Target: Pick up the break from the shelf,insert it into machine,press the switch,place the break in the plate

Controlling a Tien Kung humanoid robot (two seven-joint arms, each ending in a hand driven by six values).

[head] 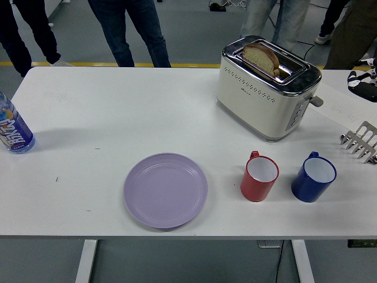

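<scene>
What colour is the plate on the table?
Pale lilac, plain; the head view shows the plate clearly.

Slice of bread (260, 58) standing upright in the near slot of the cream-and-chrome toaster (265, 94), top half showing. Metal rack (360, 141) at right edge. Empty lilac plate (165, 190) lying flat near front edge.

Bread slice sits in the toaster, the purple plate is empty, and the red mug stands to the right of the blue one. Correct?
Not quite. In the head view the red mug stands to the left of the blue mug, not the right. The rest holds: the bread slice sits in the toaster, and the purple plate is empty.
</scene>
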